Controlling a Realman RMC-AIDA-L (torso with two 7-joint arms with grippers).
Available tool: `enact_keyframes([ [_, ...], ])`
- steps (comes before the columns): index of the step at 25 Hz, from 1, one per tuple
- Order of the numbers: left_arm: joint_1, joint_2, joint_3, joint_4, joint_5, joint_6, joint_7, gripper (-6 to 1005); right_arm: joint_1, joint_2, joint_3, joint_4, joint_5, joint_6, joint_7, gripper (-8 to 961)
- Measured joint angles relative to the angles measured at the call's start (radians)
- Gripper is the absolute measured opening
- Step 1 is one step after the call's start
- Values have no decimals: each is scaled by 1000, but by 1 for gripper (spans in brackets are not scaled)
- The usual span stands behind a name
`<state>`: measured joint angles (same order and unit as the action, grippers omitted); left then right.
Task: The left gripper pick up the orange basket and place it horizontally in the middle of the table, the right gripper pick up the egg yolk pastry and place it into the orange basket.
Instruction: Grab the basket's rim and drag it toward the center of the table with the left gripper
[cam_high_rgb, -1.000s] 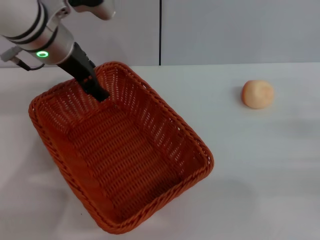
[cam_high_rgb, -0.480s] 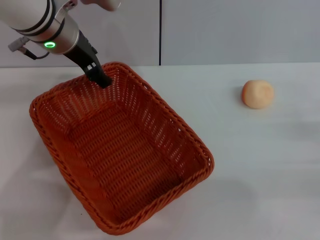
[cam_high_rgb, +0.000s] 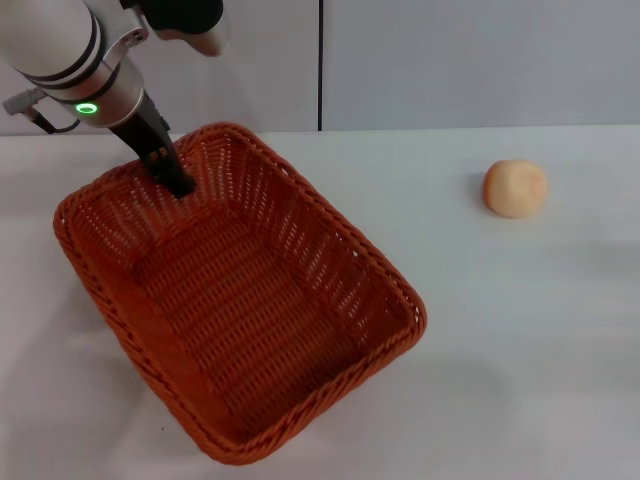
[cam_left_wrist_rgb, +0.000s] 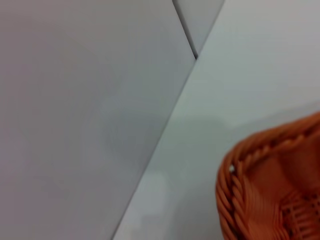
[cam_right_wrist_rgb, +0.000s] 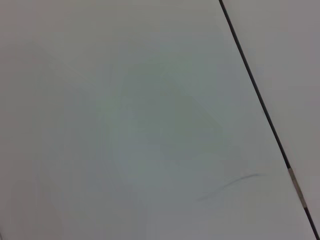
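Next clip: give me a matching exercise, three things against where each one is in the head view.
Things:
1. basket
2. pastry
3. left end effector

Places:
A. alone on the bare table, far right
B. at the basket's far left rim, tips dipping inside
C. lying at an angle on the table's left half

Pairs: 1-C, 2-A, 3-B

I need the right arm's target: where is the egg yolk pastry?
In the head view, the egg yolk pastry sits alone on the table's right side, apart from the orange basket.
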<state>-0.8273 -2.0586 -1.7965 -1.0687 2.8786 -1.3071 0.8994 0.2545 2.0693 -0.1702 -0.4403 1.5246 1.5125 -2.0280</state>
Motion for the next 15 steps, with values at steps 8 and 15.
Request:
enact_keyframes([
  [8, -1, 11, 2, 2, 10, -63, 20, 682, 4, 0, 0, 0, -9, -9, 0, 651],
  [15, -7, 20, 0, 3, 10, -123, 10, 675, 6, 0, 0, 0, -10, -24, -1, 650],
])
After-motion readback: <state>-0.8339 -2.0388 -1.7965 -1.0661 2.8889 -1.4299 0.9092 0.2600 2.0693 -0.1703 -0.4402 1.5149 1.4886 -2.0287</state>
